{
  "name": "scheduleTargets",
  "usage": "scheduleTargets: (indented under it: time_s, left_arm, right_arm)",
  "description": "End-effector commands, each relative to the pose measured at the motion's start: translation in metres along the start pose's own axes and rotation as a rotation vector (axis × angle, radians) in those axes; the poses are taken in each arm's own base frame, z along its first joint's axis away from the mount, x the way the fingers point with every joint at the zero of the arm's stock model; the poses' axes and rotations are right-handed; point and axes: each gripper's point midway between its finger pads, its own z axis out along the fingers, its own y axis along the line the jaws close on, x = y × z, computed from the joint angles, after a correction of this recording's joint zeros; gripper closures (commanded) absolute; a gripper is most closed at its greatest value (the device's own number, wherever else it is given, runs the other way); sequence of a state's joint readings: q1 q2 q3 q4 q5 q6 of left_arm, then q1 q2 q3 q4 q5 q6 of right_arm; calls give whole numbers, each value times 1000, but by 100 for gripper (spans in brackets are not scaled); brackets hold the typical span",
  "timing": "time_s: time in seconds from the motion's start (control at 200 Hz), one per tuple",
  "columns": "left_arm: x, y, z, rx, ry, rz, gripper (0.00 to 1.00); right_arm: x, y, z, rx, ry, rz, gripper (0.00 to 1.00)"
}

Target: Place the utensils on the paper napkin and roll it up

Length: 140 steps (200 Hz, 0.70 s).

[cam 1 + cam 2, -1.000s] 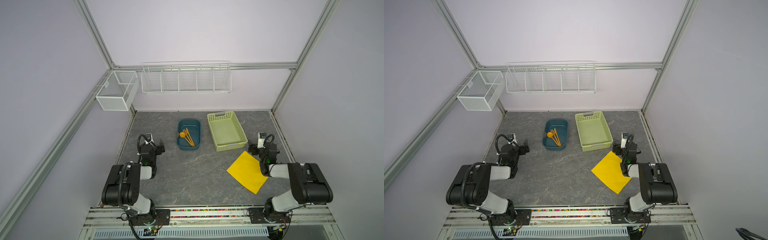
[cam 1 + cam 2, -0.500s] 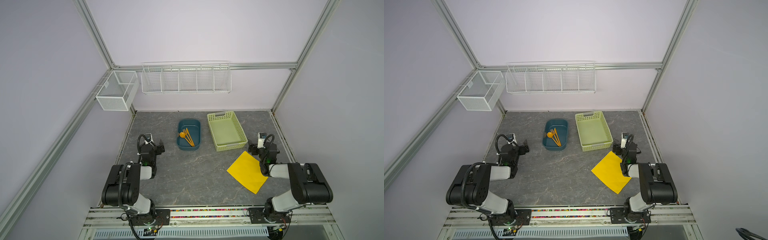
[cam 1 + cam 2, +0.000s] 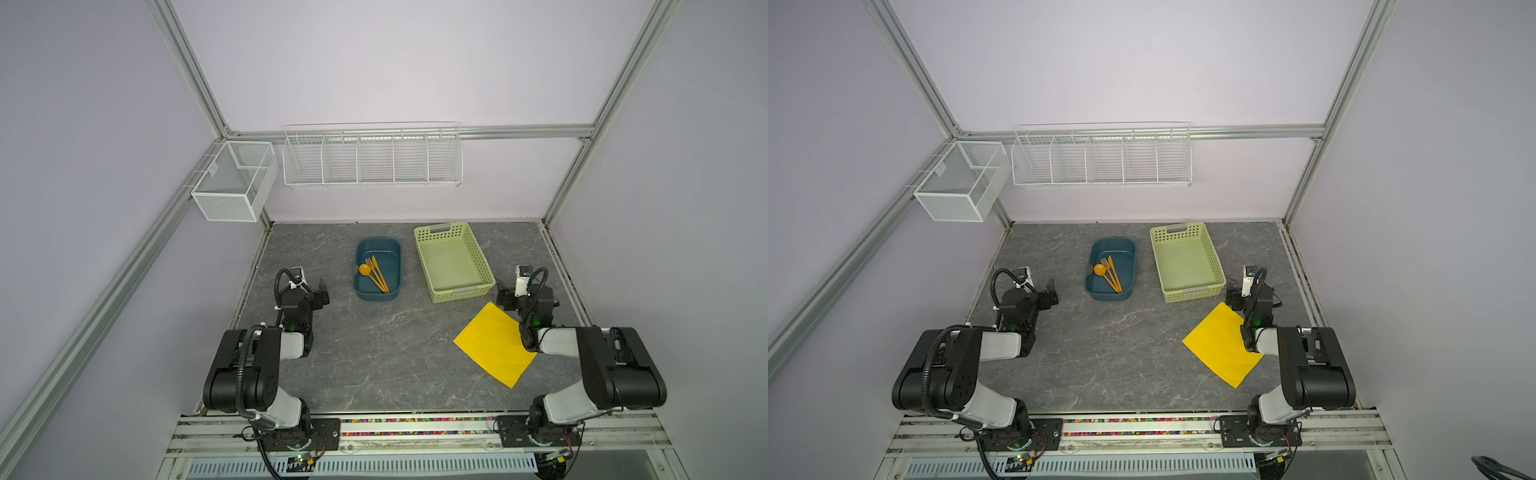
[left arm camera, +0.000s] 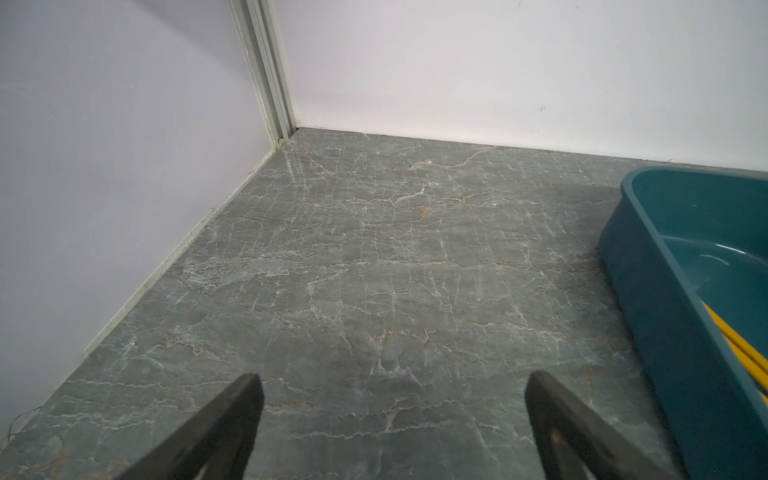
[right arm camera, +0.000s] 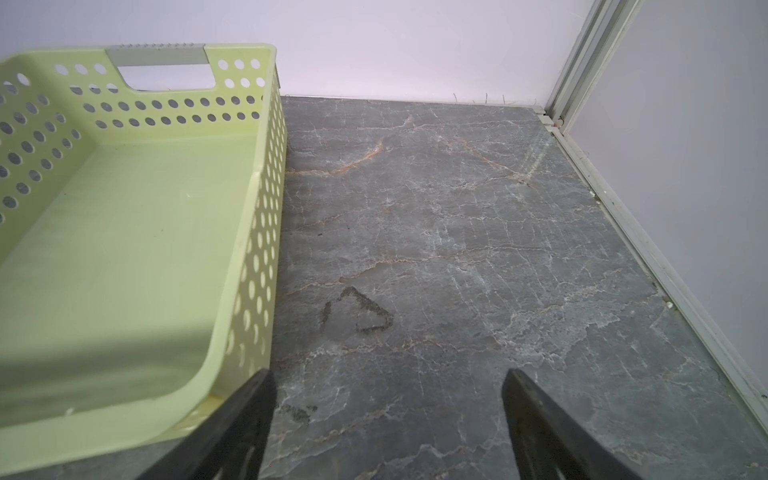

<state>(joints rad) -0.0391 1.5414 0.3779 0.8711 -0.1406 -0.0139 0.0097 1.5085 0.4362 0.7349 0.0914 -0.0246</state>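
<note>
Grey stone-patterned table [image 3: 374, 357] fills the floor of a booth with pale lilac walls [image 3: 374, 62] and aluminium frame posts [image 3: 189, 70]. A white wire rack [image 3: 372, 156] and a white mesh box [image 3: 232, 187] hang on its back and left sides. Three slim orange-yellow utensils [image 3: 376, 274] lie together inside a teal oval plastic tub [image 3: 378, 241] toward the back middle, beside a pale green perforated basket [image 3: 482, 257]. The bright yellow square paper napkin [image 3: 490, 345] lies flat on the table, front right, well apart from the tub. The left hand [image 3: 322, 291] is left of the tub, the right hand [image 3: 505, 297] just off the basket's near corner. Both have fingers spread wide with nothing between them. The right arm [image 3: 557, 345] covers part of the napkin's right edge in both top views. In the left wrist view the tub is cut off by the frame and only yellow handle ends show behind its wall. A dark triangular smudge [image 5: 357, 311] marks the table in the right wrist view.
</note>
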Motion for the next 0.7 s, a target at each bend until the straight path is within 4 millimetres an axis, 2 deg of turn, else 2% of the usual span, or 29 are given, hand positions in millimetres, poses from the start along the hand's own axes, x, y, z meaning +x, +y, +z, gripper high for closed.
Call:
scheduleTargets:
  time_s: [0.0, 0.105, 0.34, 0.42, 0.45, 0.46, 0.485, 0.62, 0.695]
  left_arm:
    - [-11, 2, 4, -8, -32, -5, 1]
    - [-11, 3, 4, -10, -31, -5, 1]
    - [-13, 3, 3, -13, -35, -1, 1]
    - [-23, 6, -1, -28, -37, -9, 1]
    - [-28, 7, -3, -35, -33, -11, 1]
    - [-30, 8, -4, -38, -34, -11, 1]
    - [-34, 9, -7, -45, -33, -11, 0]
    - [-60, 21, -24, -131, -23, -82, 1]
    - [-71, 19, -31, -117, -28, -178, 1]
  right_arm:
    - [-18, 1, 2, 11, 49, -32, 12]
    - [-26, 8, -1, -4, 93, -56, 12]
    - [-50, 22, -22, -71, 232, -7, 11]
    - [-58, 28, -30, -104, 272, 18, 9]
    - [-54, 30, -33, -118, 298, 27, 8]
    - [-62, 31, -34, -122, 288, 30, 8]
    - [-66, 33, -36, -130, 294, 39, 7]
    - [-57, 40, -60, -153, 397, 111, 0]
    - [-48, 49, -76, -193, 461, 155, 9]
